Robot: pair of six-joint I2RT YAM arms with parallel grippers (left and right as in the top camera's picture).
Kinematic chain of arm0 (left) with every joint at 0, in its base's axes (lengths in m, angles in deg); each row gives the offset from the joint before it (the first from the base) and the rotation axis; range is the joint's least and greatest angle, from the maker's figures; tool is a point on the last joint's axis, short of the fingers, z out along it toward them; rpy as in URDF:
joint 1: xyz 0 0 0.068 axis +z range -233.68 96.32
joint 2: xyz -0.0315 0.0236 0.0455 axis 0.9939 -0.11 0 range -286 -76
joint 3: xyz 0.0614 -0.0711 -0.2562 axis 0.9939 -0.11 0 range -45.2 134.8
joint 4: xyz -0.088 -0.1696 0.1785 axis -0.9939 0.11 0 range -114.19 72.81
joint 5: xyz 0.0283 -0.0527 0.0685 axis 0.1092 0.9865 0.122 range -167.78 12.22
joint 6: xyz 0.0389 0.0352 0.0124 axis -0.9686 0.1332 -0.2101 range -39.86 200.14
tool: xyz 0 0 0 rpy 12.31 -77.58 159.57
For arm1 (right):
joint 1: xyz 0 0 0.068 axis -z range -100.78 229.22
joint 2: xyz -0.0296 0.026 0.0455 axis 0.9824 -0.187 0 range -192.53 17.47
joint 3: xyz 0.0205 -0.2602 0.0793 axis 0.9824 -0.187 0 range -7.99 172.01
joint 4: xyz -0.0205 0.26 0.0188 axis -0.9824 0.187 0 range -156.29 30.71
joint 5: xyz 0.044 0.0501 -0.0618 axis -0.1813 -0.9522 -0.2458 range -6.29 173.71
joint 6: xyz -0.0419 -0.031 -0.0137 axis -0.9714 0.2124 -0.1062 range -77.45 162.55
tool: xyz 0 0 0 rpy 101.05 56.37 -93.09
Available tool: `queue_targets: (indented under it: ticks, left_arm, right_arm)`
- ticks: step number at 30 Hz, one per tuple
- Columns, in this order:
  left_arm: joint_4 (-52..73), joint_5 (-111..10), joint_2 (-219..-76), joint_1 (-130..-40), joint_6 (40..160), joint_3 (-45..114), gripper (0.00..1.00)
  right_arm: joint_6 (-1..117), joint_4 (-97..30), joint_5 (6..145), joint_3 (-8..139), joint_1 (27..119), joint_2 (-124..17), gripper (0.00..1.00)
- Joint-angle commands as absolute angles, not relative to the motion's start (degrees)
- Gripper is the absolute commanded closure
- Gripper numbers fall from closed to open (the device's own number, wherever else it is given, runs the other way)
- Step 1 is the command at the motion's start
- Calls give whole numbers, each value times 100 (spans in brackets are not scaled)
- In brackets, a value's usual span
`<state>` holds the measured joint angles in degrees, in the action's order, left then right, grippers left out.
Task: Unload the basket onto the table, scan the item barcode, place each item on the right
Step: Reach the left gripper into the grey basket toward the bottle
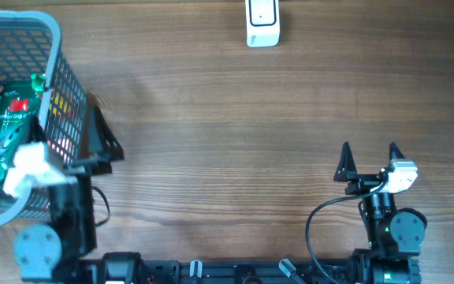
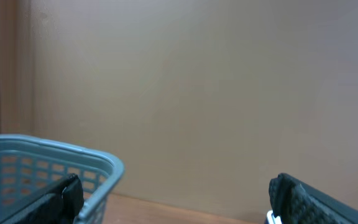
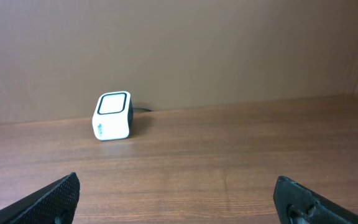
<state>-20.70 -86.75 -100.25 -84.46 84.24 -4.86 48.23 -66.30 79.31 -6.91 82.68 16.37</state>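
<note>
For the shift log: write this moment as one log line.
stage: item not picked | left gripper: open, empty, by basket | right gripper: open, empty | green packet: in basket | scanner: far side, untouched

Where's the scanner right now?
The small white box-shaped barcode scanner stands at the wooden table's far edge, near the middle in the overhead view, ahead and left of the right hand.

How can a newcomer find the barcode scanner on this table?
Look at the far edge of the wooden table. The scanner stands there alone: a small white cube with a dark-framed window, well away from the blue basket at the left.
</note>
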Motion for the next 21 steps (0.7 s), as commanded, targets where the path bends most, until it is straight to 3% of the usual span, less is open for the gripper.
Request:
queue_targets:
  ticks: [1, 5, 12, 21]
  left_arm:
    - [-1594, -9372, -10967, -8415, 8334, 657, 0]
    - [-861, -9475, -11640, -8415, 8337, 1466, 0]
    - [546, -9173, -11979, -8420, 8354, 1558, 0]
    - [-348, -9766, -12040, -8404, 8691, 1673, 0]
  right_arm:
    - [4718, -6643, 8012, -770, 8282, 1668, 0]
    - [4718, -6643, 8009, -770, 8282, 1668, 0]
    - [4718, -6643, 8012, -770, 8282, 1668, 0]
    - [4720, -6643, 8009, -770, 8282, 1668, 0]
